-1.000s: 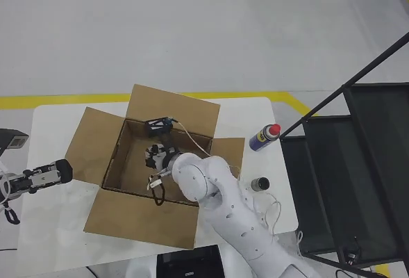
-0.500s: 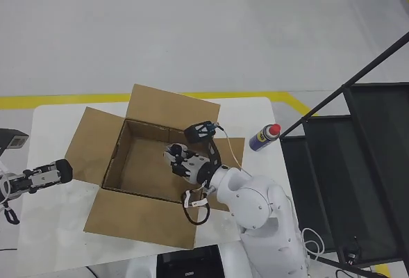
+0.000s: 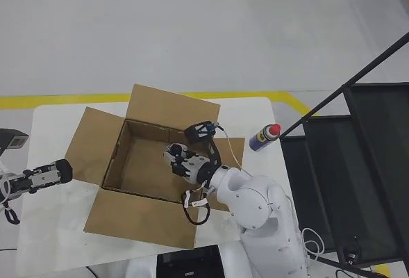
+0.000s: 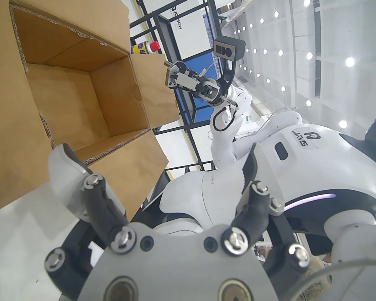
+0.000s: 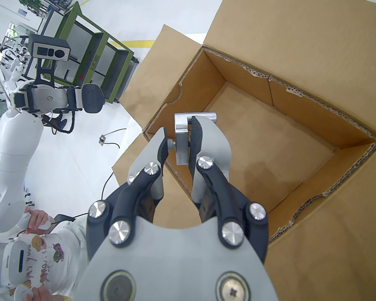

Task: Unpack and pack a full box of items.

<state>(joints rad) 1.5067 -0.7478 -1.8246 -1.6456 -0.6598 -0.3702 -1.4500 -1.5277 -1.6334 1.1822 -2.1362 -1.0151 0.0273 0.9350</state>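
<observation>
White tabletop (image 3: 51, 215) carries the open cardboard box (image 3: 169, 104), all four flaps folded outward, and as far as I can see into it the floor is bare. The right gripper (image 5: 183, 145) hangs over the box's interior, close to the wall on the spray-can side, clamped on a small metal block (image 5: 183, 126). The left gripper (image 4: 156, 173) sits well apart at the far end of the table, its fingers spread wide with nothing between them.

What worries me is the grip. From the right wrist camera the block appears pinched only near the fingertips (image 5: 203, 139), with its upper end standing out past them, and what looks like a small stud on its side bears on one pad. I judge that a quick swing or a hard stop could twist the block in the pinch and drop it onto the cardboard.

The second risk is the outward path. The flap beside the arm lies just under the wrist, so a low exit could snag it and drag the whole box across the table.

Beyond that flap the spray can (image 3: 264, 137) stands upright on the table. A nudge while setting the block down nearby could, I think, tip it over.
</observation>
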